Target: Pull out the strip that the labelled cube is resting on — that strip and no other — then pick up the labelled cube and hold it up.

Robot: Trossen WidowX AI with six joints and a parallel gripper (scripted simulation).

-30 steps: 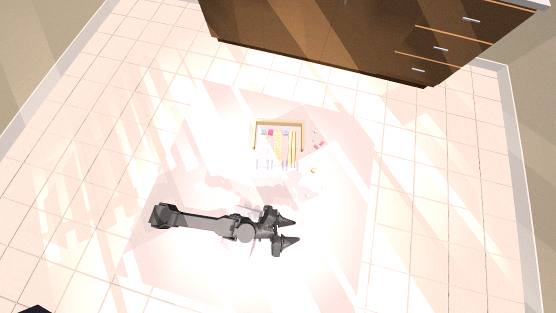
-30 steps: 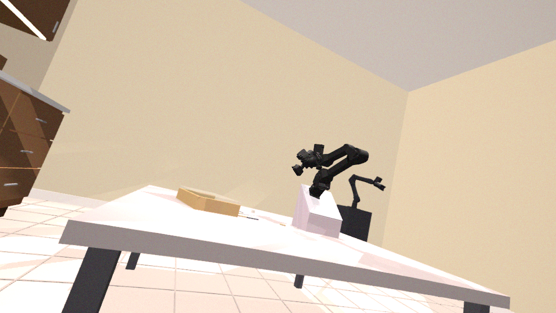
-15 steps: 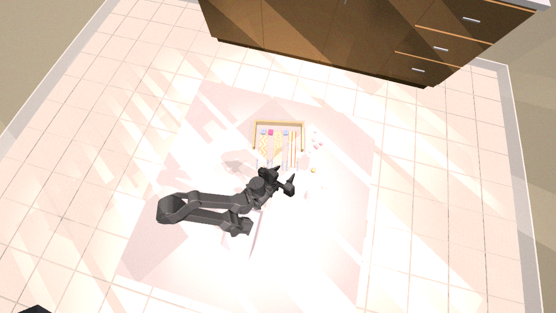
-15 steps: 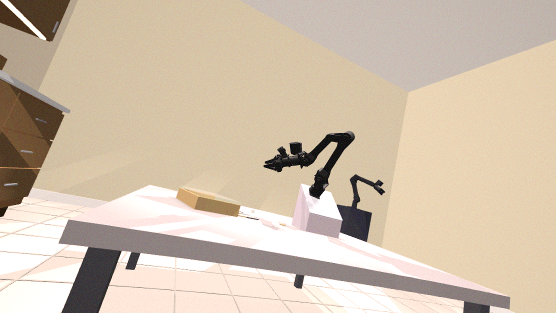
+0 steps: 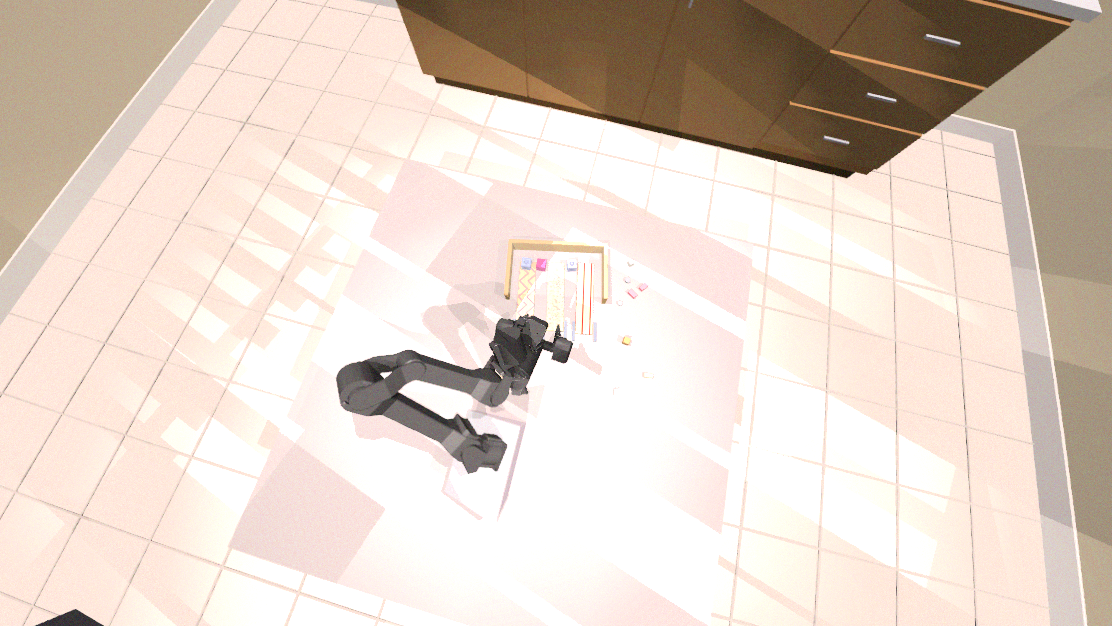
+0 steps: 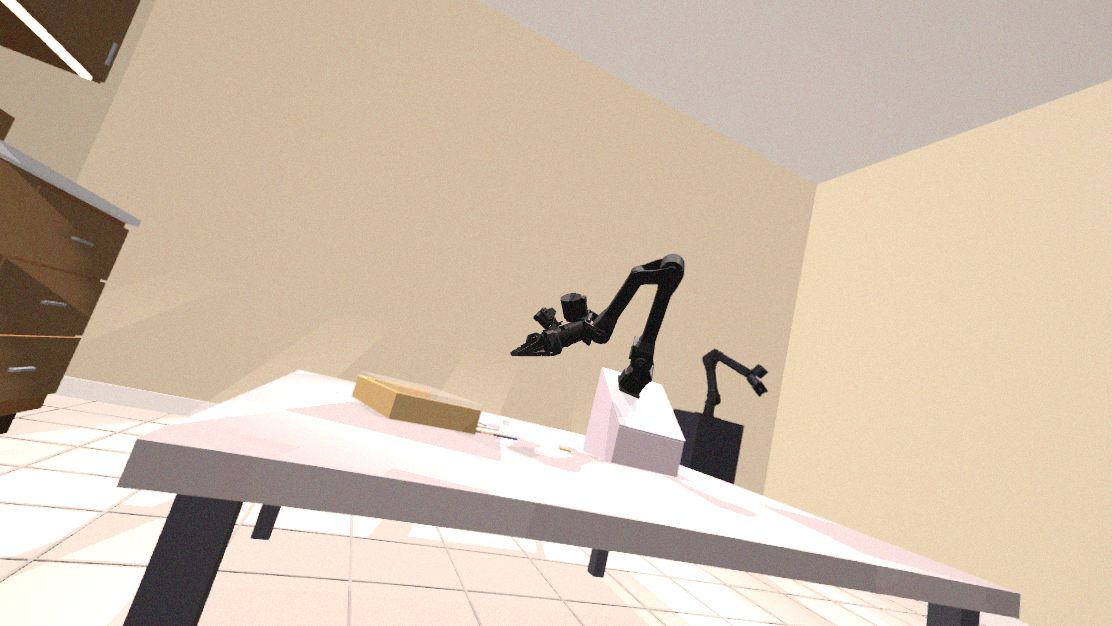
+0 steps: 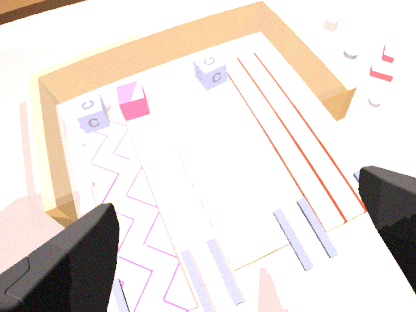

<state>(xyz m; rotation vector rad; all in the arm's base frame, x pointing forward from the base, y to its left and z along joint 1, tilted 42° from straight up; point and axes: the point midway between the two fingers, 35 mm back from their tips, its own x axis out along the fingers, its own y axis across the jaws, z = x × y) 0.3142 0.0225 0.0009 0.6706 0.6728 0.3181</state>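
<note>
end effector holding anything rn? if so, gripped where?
Nothing is held. The end effector is open, its fingers spread in the air above the near ends of the strips.

Beige walls [image 6: 389,194] and a pale tiled floor [image 5: 155,233] surround the white counter [image 6: 466,497]; brown drawers [image 5: 871,93] stand far beyond the jaws, sunlight streaking everything.
</note>
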